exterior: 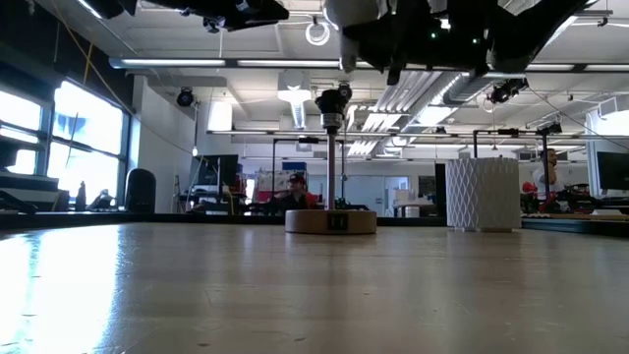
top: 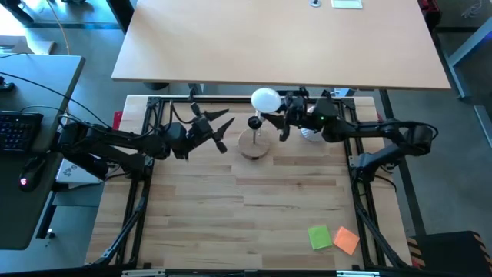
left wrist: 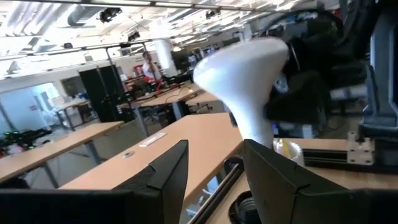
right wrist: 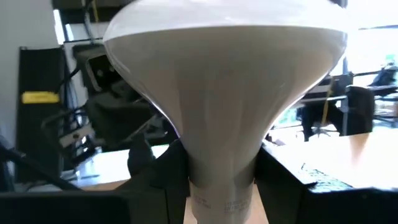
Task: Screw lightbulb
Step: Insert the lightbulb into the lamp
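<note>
The white lightbulb (top: 265, 100) hangs high at the table's far middle, with my right gripper (top: 286, 119) shut on it. Just nearer stands the round wooden lamp base (top: 254, 145), its thin post carrying a black socket (exterior: 332, 102). In the low view the bulb (exterior: 354, 10) shows just above and slightly right of that socket. My left gripper (top: 219, 127) hovers open to the left of the socket, its fingers (left wrist: 168, 177) pointing toward the bulb (left wrist: 245, 68) with nothing between them. My right gripper pinches the bulb's narrow neck (right wrist: 221, 165), just above the screw end, between its two fingers (right wrist: 158, 180). They reach in roughly level from the table's right and lie across the bulb. The bulb is lifted clear, globe head up and somewhat tilted.
A ribbed white cup (exterior: 482, 194) stands right of the lamp base, under my right arm. Green (top: 320, 237) and orange (top: 347, 240) paper squares lie near the front right corner. A larger table (top: 277, 38) lies beyond the far edge. People sit in the room behind.
</note>
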Robot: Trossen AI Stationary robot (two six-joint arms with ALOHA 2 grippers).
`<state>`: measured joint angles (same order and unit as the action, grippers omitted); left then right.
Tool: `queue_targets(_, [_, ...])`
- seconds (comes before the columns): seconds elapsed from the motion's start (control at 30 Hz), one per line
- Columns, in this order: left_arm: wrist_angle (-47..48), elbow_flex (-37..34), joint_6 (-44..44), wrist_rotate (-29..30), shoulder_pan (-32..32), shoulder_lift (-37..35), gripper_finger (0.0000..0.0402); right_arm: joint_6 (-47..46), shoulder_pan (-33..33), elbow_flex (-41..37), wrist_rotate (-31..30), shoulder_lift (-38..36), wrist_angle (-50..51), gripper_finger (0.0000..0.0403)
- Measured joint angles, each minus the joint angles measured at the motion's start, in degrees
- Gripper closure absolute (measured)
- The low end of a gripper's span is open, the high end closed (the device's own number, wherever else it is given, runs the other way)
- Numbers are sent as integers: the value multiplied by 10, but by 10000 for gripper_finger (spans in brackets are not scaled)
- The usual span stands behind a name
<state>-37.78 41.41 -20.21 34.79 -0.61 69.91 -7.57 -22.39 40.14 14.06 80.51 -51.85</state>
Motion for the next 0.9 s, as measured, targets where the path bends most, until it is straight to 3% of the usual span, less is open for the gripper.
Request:
queue_targets(0.43, [7,0,31,-25,-13,0,252,-13,6,28,-1,109,-94,257])
queue_targets(0.9, [30,0,36,-25,-7,0,253,0,5,28,-6,109,-88,257])
